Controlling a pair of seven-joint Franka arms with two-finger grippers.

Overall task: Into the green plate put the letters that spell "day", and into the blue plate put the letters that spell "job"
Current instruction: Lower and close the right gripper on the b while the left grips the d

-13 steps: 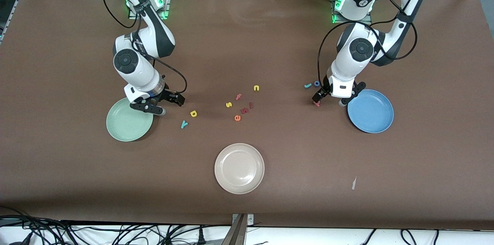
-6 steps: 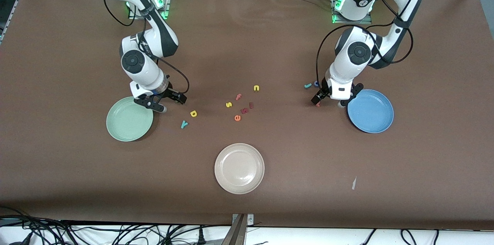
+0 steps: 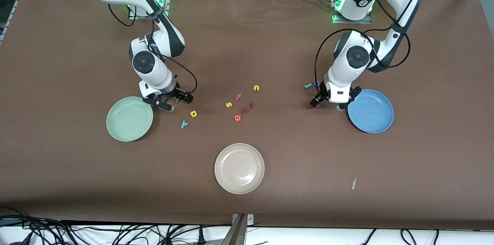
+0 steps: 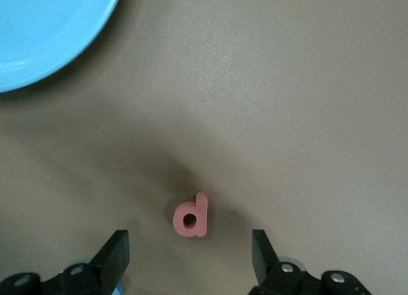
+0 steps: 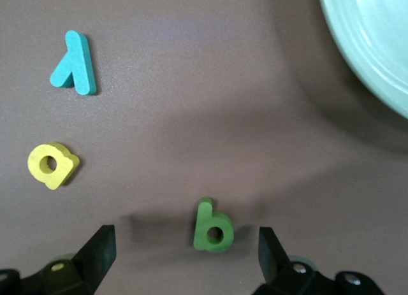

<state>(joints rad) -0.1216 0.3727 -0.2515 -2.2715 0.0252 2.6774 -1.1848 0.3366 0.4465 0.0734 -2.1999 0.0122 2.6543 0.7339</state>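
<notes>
My left gripper (image 3: 327,105) is low and open beside the blue plate (image 3: 370,111). In the left wrist view its fingers (image 4: 118,257) stand wide on either side of the pink d (image 4: 191,215), not touching it. The teal j (image 3: 307,85) and blue o (image 3: 317,83) lie just farther from the camera. My right gripper (image 3: 178,103) is open over the green b (image 3: 177,99), which lies between its fingers (image 5: 99,250) without contact. The yellow a (image 3: 193,113) and teal y (image 3: 184,124) lie nearer the camera. The green plate (image 3: 129,119) is beside them, toward the right arm's end.
A beige plate (image 3: 239,168) sits nearer the camera at mid-table. Loose letters cluster in the middle: yellow s (image 3: 229,104), pink f (image 3: 238,97), yellow n (image 3: 256,88), orange e (image 3: 237,117) and two dark red ones (image 3: 244,110).
My right gripper has moved off the green plate's edge to over the green b. My left gripper has shifted over the pink d, covering it in the front view, and its fingers have narrowed slightly.
</notes>
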